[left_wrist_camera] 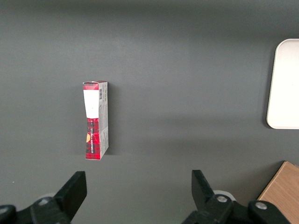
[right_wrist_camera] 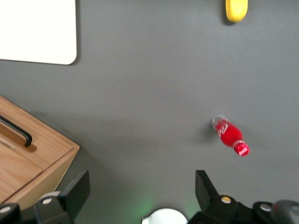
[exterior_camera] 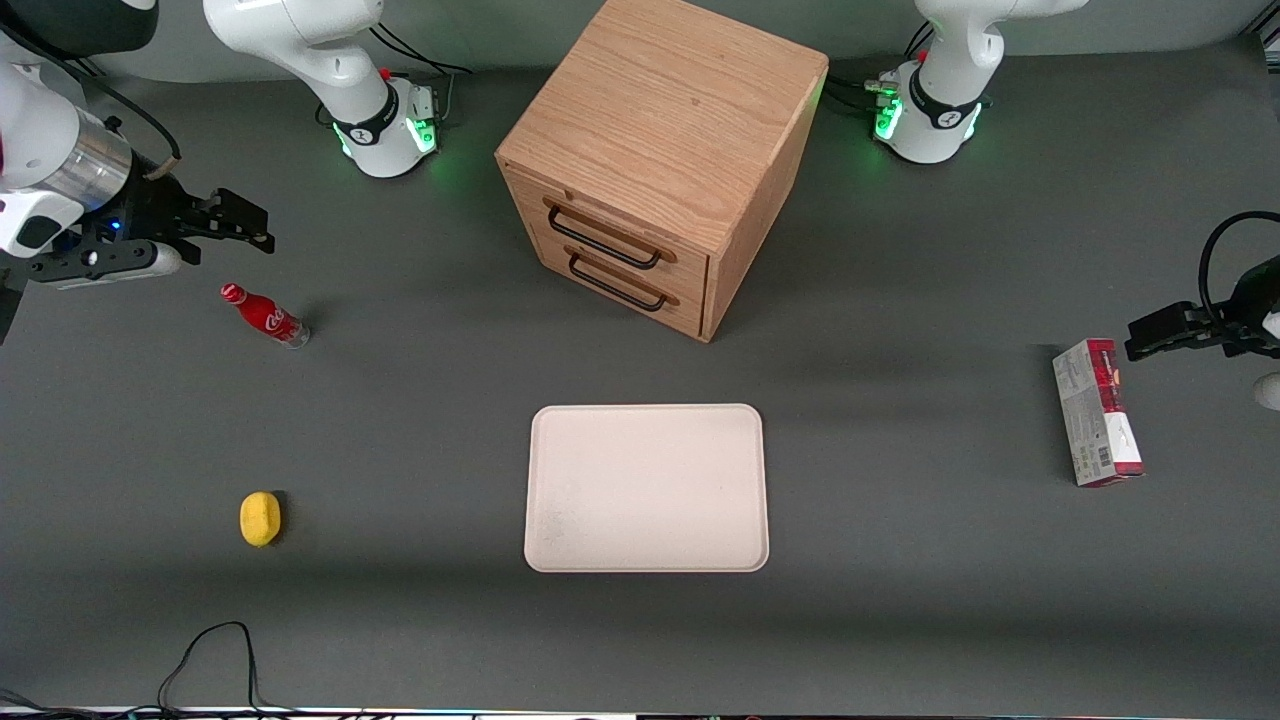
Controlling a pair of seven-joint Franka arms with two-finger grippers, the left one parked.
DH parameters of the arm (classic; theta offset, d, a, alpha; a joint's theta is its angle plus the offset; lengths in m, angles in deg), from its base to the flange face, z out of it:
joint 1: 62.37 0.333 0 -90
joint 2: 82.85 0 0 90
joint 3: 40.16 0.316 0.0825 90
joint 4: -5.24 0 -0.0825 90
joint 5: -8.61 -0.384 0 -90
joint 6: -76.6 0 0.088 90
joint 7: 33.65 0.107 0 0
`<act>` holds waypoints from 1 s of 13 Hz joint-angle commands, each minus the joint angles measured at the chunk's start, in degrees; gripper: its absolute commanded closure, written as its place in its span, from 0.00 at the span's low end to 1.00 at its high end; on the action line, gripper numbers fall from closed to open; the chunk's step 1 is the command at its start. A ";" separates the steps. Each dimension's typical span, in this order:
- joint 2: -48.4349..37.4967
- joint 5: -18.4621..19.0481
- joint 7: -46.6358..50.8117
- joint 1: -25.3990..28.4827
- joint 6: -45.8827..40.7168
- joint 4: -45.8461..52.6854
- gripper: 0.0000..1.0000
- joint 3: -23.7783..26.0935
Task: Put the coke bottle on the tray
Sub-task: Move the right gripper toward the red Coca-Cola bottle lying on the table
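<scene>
Coke bottle [exterior_camera: 266, 317] on grey table [exterior_camera: 400, 450]; spread gripper [exterior_camera: 235, 225] above.

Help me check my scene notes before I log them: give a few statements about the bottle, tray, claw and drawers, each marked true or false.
1. The coke bottle is on the tray. False: it is on the table, toward the working arm's end.
2. The claw is open, above the table and holding nothing. True.
3. Both drawers of the wooden cabinet are shut. True.
4. The yellow object is farther from the front camera than the bottle. False: it is nearer.
5. The tray has nothing on it. True.
</scene>
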 commanded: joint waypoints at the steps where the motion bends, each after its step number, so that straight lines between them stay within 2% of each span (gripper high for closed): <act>1: 0.77 -0.23 -0.25 0.24 -2.22 2.32 0.00 -0.64; 13: 2.52 -0.14 -0.07 0.23 -2.31 4.43 0.00 -0.64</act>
